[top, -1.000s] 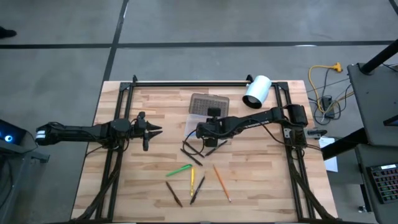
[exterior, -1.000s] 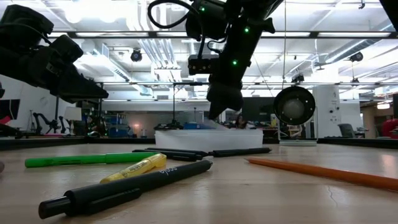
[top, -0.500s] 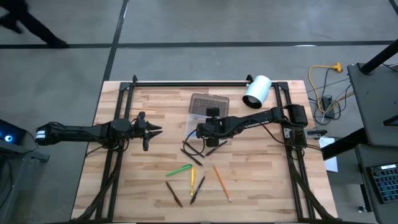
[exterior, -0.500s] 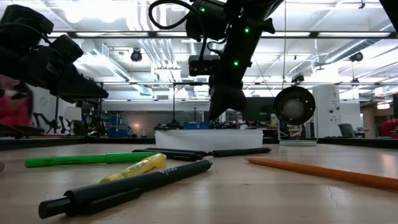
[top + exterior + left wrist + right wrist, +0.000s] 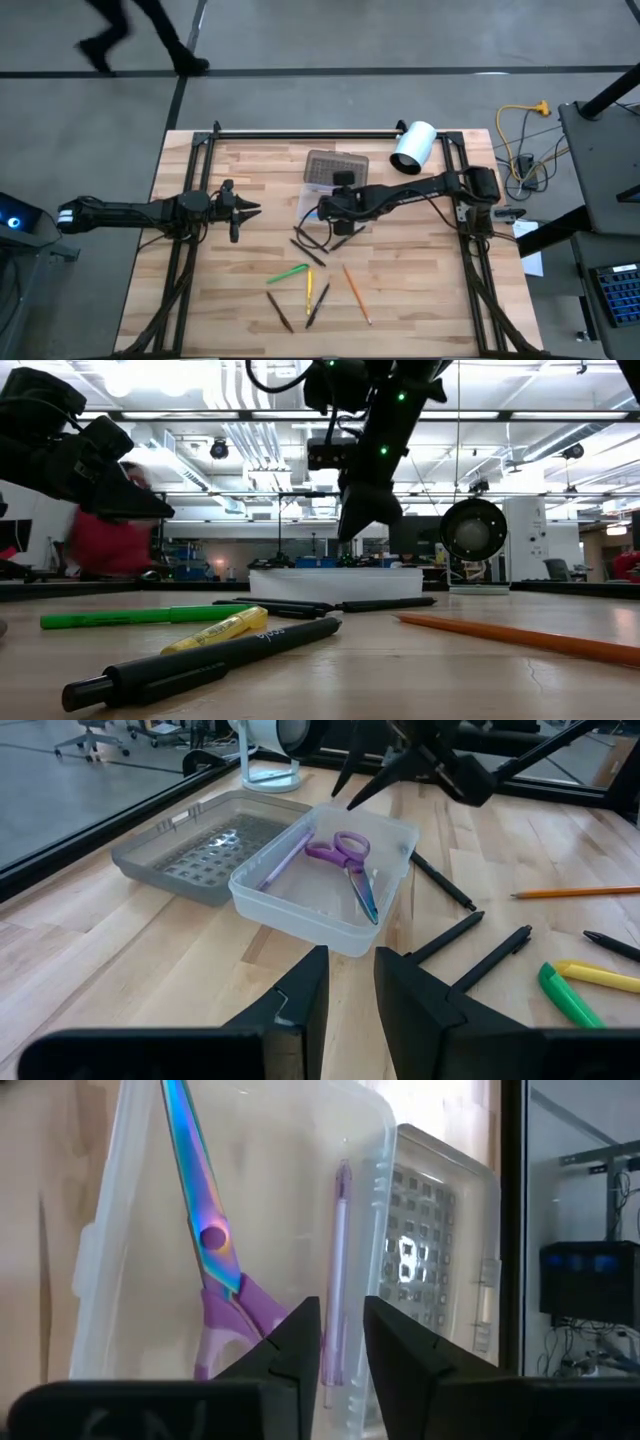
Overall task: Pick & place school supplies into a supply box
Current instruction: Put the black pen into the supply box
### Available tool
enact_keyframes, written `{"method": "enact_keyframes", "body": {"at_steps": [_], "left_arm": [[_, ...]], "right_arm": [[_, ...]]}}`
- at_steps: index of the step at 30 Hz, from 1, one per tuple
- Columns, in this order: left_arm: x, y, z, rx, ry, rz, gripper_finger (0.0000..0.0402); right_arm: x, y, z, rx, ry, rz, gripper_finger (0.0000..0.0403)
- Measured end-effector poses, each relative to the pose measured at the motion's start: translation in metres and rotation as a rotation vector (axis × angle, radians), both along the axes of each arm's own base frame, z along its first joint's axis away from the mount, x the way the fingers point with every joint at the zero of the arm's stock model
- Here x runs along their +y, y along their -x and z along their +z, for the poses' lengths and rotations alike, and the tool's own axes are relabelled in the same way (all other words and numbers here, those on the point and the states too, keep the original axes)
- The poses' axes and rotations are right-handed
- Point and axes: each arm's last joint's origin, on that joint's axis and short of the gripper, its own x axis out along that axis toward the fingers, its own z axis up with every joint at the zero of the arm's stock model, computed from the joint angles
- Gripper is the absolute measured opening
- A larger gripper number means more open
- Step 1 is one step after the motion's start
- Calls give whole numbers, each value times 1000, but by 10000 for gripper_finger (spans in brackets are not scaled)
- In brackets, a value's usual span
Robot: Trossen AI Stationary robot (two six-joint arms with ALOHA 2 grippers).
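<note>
The right gripper (image 5: 368, 525) hangs just above the small translucent plastic supply box (image 5: 325, 880), which sits open near the middle of the pale wooden table (image 5: 200, 300), toward its far edge. Its two dark fingers (image 5: 290, 1340) stand a narrow gap apart with nothing between them. The box's grey textured lid (image 5: 195, 845) lies folded flat beside it, on the side away from the pens. Inside the box rest the purple-handled scissors (image 5: 350, 865) with shiny iridescent blades, and a thin pale purple pen (image 5: 338, 1270) lies along the wall nearest the lid.

The left gripper (image 5: 247, 210) hovers over the table well to the left of the box, its fingers (image 5: 300, 995) slightly parted and holding nothing.

The rest of the supplies lie loose on the wood in front of the box. Three dark pens (image 5: 310, 243) lie right by its near side. Further toward the front edge are a green marker (image 5: 288, 273), a yellow highlighter (image 5: 309, 287), an orange pencil (image 5: 356, 293), a dark brown pencil (image 5: 280, 311) and a black pen (image 5: 318, 306).

A white lamp stands at the far right corner of the table. A person (image 5: 140, 30) in dark clothes shows on the floor beyond the table.
</note>
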Motion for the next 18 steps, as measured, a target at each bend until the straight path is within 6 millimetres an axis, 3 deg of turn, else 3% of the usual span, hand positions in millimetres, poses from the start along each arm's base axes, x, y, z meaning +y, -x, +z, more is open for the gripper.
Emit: {"method": "enact_keyframes", "body": {"at_steps": [7,14,18], "left_arm": [[0,0,0,0,0,0,69],[0,0,0,0,0,0,69],[0,0,0,0,0,0,69]], "right_arm": [[5,13,11,63,-77,33,72],[19,18,11,133,-262,189,71],[28,18,11,156,-274,270,76]]}}
